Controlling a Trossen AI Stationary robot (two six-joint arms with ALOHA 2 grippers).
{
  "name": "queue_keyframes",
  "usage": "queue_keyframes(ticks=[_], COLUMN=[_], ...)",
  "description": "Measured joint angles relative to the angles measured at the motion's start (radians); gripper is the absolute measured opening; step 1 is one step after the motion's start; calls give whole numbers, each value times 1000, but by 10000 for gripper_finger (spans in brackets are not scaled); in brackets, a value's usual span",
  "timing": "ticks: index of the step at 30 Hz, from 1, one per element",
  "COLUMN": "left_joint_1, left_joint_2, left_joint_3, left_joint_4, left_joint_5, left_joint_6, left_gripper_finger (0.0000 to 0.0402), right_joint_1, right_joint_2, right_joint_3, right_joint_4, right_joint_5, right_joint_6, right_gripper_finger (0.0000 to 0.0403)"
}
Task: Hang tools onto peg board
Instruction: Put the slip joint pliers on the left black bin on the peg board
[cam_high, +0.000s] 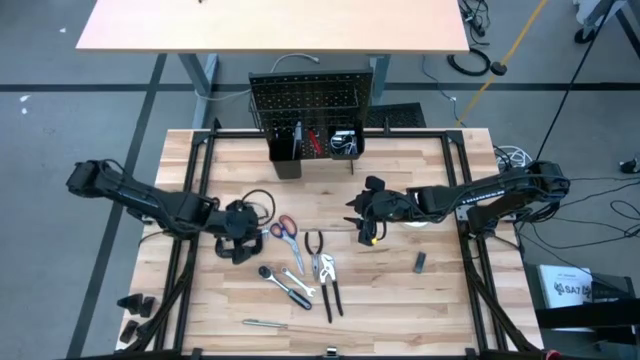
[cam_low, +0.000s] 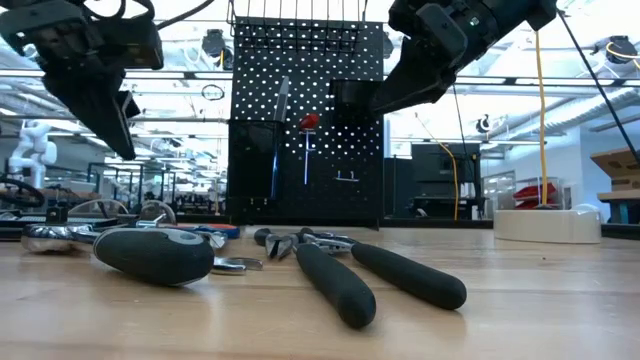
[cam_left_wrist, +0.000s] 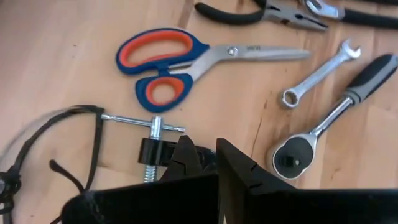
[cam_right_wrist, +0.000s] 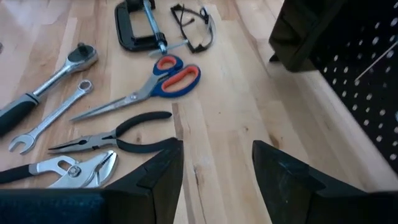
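Black-handled pliers (cam_low: 375, 275) are seen closest in the low view, lying on the table (cam_high: 440, 310) beside scissors (cam_high: 285, 229) (blue-and-orange grips), a ratchet wrench (cam_left_wrist: 323, 127), a C-clamp (cam_right_wrist: 134, 28) and safety glasses (cam_right_wrist: 196, 22). Behind them the peg board (cam_high: 310, 95) is stood upright at the table's far edge, a few tools already hung on it. The left gripper (cam_left_wrist: 208, 158) is held shut just above the C-clamp, while the right gripper (cam_right_wrist: 214, 165) is held part open and empty above bare wood near the pliers.
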Motion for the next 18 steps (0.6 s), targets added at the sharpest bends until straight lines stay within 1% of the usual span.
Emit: queue_keyframes(ticks=[5, 11, 15, 18], left_joint_1=[-6, -6, -10, -23], left_joint_2=[30, 68, 110, 155], left_joint_3=[0, 0, 0, 0], left_joint_4=[51, 143, 228, 308], left_joint_5=[1, 34, 43, 43], left_joint_6=[94, 105, 110, 186], left_gripper_finger=[0, 3, 28, 55], right_joint_1=[3, 3, 3, 3], right_joint_2=[52, 121, 122, 115], right_joint_3=[0, -1, -1, -1], right_joint_4=[-28, -43, 0, 65], right_joint_5=[0, -1, -1, -8], right_joint_6=[25, -7, -45, -49], right_gripper_finger=[185, 185, 185, 185])
